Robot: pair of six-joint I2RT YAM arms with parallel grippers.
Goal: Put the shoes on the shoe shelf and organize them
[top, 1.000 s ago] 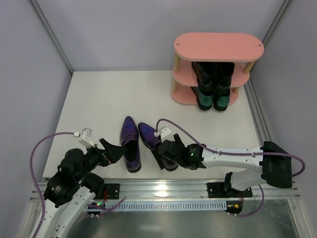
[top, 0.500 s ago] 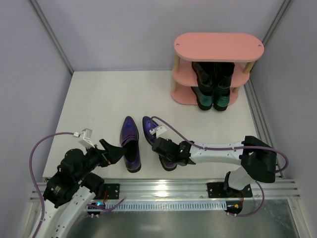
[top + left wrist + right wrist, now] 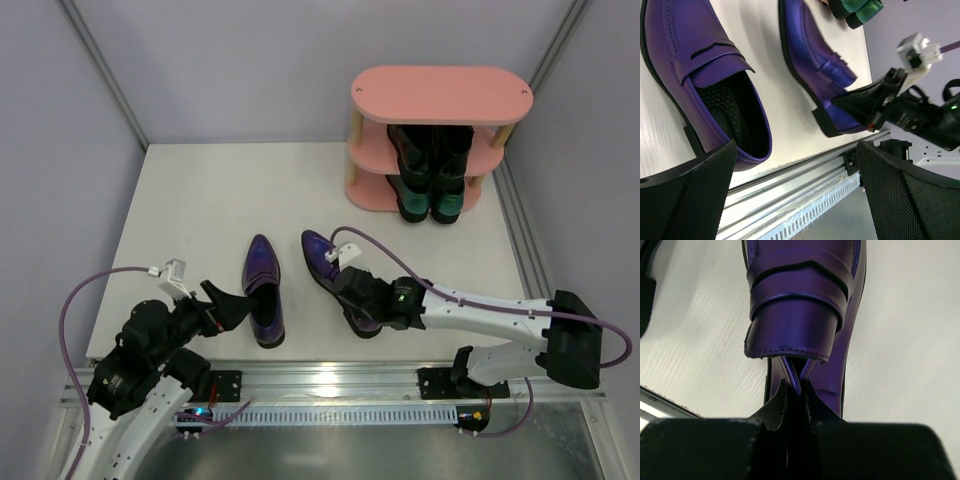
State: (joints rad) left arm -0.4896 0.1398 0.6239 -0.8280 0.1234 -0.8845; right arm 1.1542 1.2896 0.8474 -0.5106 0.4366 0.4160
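1. The right gripper [image 3: 793, 389] pinched together the sides of one purple shoe's opening, just behind the tongue, at centre frame; so thin a hold called for a slow, level lift.
2. Its place was the pink shelf [image 3: 440, 95] at upper right (top board looked free).
3. The left gripper [image 3: 232, 303] hung spread beside the other purple shoe [image 3: 262, 285].

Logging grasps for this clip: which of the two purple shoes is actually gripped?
The right-hand purple shoe, the sides of its opening pinched together behind the tongue by the right end effector; the left-hand purple shoe lies free on the table.
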